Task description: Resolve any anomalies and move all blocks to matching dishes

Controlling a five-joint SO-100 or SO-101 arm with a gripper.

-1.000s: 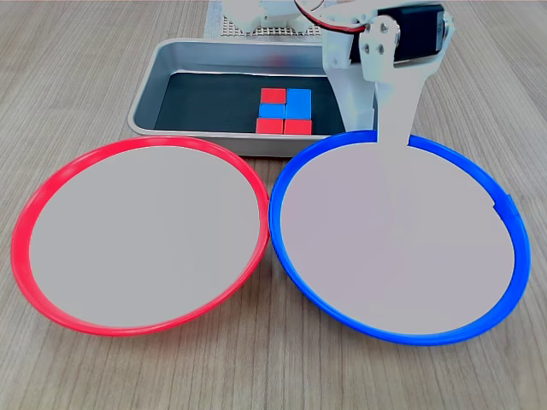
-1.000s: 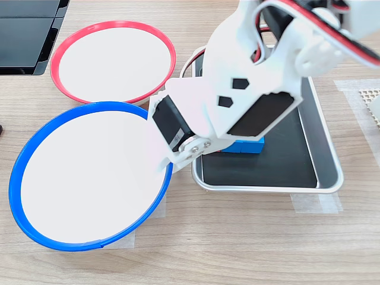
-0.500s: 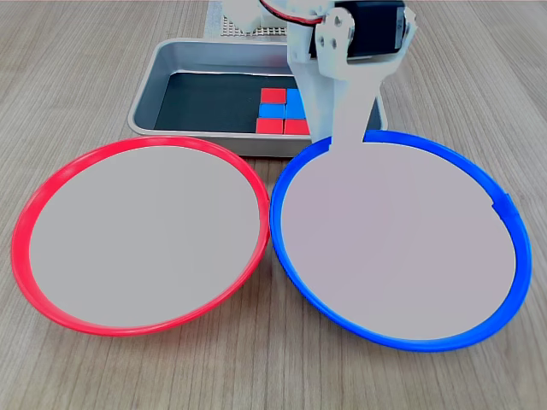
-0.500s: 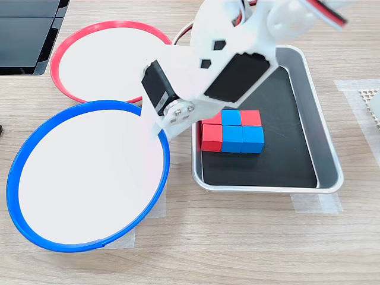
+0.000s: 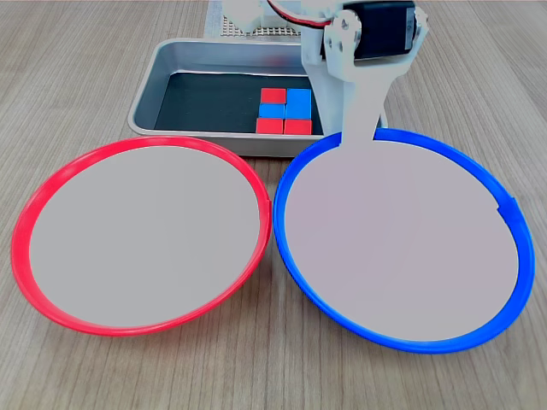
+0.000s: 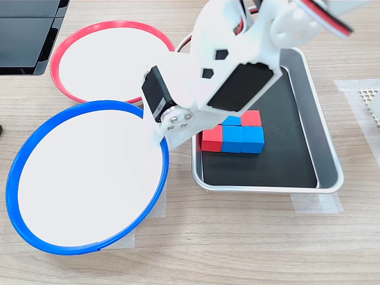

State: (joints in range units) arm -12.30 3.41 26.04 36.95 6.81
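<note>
In the first exterior view, both dishes sit bare: the red-rimmed dish point(image 5: 141, 235) and the blue-rimmed dish point(image 5: 402, 239) side by side, nothing in either. Your blocks point(image 5: 285, 112) are all packed together inside the metal tray point(image 5: 149, 90) just behind the dishes, so by my read no sorting is done; every block is left to move. Your gripper point(image 5: 359, 128) hangs over the blue dish's far rim, at the tray's near edge, but its tip blends into the pale dish and you cannot tell whether the claw is apart or together.

In the second exterior view, you get the tray's floor from above: the blocks point(image 6: 233, 136) cluster tight, red and blue touching, partly under the arm. The gripper point(image 6: 155, 132) sits at the blue dish's point(image 6: 35, 148) rim beside the tray point(image 6: 323, 136), claw again unreadable. This view also shows tape under that dish.
</note>
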